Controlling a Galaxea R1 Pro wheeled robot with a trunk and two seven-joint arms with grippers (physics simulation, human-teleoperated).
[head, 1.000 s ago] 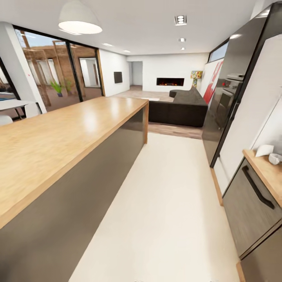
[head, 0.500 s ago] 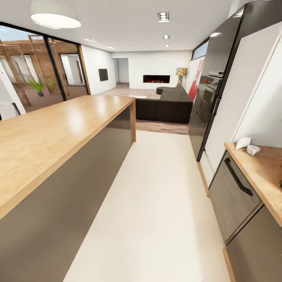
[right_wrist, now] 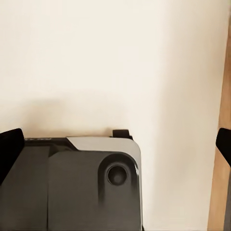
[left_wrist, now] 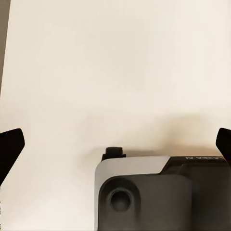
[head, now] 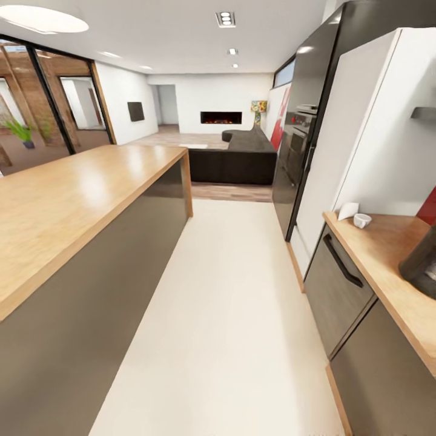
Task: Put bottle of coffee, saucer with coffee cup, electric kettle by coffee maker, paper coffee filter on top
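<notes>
facing kitchen countertop (head: pixel 387 254), coffee cup (head: pixel 362 220), no legible writing

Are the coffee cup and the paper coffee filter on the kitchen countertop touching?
Cannot tell. In the head view the coffee cup sits right beside the paper coffee filter on the kitchen countertop, too small to show contact or gap.

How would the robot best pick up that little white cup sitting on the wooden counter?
The coffee cup stands upright, mouth up, on the kitchen countertop, beside the paper coffee filter. Probably come from above and pinch its rim wall between the fingers; its handle is too small to see here.
</notes>
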